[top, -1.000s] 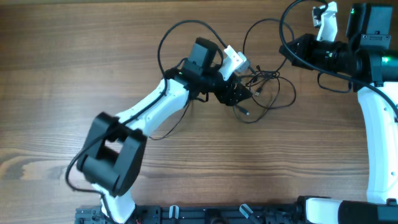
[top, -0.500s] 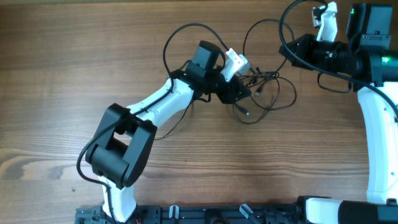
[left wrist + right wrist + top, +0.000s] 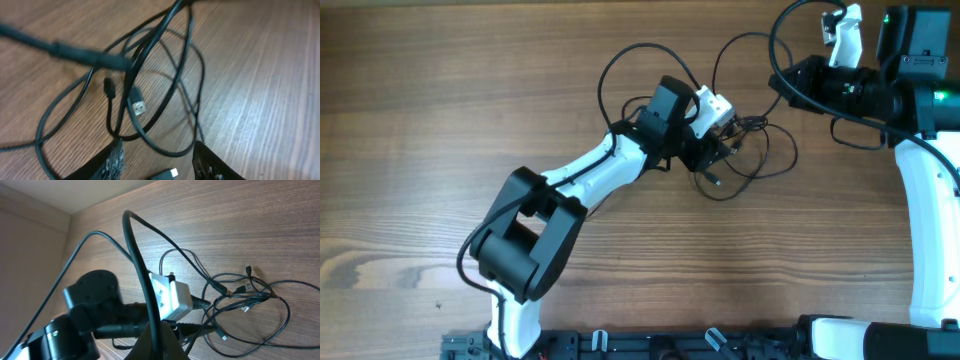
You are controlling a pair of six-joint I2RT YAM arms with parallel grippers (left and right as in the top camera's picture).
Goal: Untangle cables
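The cables [image 3: 752, 150] are thin black wires lying in a loose tangle at the upper middle of the table. My left gripper [image 3: 717, 152] is at the tangle's left edge, low over the wood. In the left wrist view it [image 3: 157, 150] is open, with a cable loop [image 3: 165, 145] and a small plug end between the fingers. A USB plug [image 3: 138, 106] lies just ahead. My right gripper [image 3: 782, 80] is raised at the tangle's upper right. In the right wrist view it [image 3: 159, 335] is shut on a black cable [image 3: 137, 260] that rises from the jaws and drops to the tangle [image 3: 245, 297].
The left arm's white wrist camera [image 3: 713, 108] sits above the tangle and also shows in the right wrist view [image 3: 170, 297]. The left arm's own thicker cable [image 3: 620, 70] arcs over the wood. The right arm's base stands at the bottom edge of the overhead view, right of the middle.
My left arm has lowered its gripper at the tangle. The right arm has not moved.
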